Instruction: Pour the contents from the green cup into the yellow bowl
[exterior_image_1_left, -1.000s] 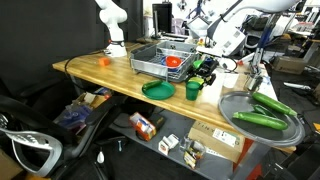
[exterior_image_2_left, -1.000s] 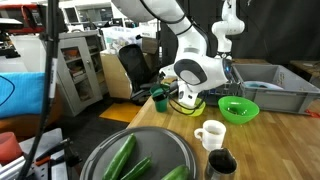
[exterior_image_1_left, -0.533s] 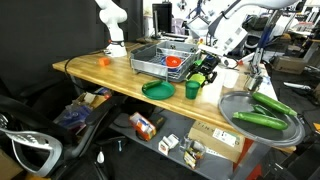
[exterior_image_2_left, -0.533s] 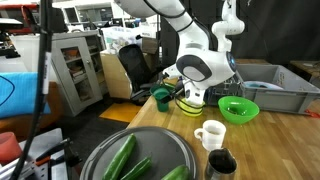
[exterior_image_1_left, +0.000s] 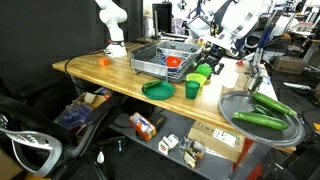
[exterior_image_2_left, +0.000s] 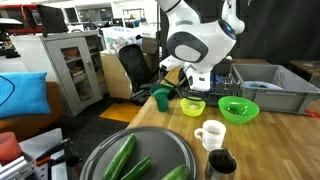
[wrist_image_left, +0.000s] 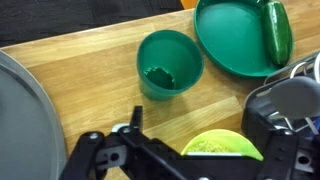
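The green cup (wrist_image_left: 168, 65) stands upright on the wooden table, and a small dark green piece shows inside it. It also shows in both exterior views (exterior_image_1_left: 193, 89) (exterior_image_2_left: 162, 99). Just beside it sits the yellow bowl (exterior_image_2_left: 192, 106) (exterior_image_1_left: 201, 73), which in the wrist view lies low in the picture, between my fingers (wrist_image_left: 222, 148). My gripper (exterior_image_2_left: 197, 80) (wrist_image_left: 205, 140) hangs open above the yellow bowl and holds nothing. It touches neither the cup nor the bowl.
A flat green plate (wrist_image_left: 232, 40) carrying a green vegetable (wrist_image_left: 275, 30) lies past the cup. A brighter green bowl (exterior_image_2_left: 238, 110), a white mug (exterior_image_2_left: 210, 133), a grey round tray (exterior_image_2_left: 150, 150) with cucumbers and a grey dish bin (exterior_image_1_left: 160, 60) stand around.
My gripper has risen from low over the yellow bowl to well above it, still open. The cup and the bowls have not moved.
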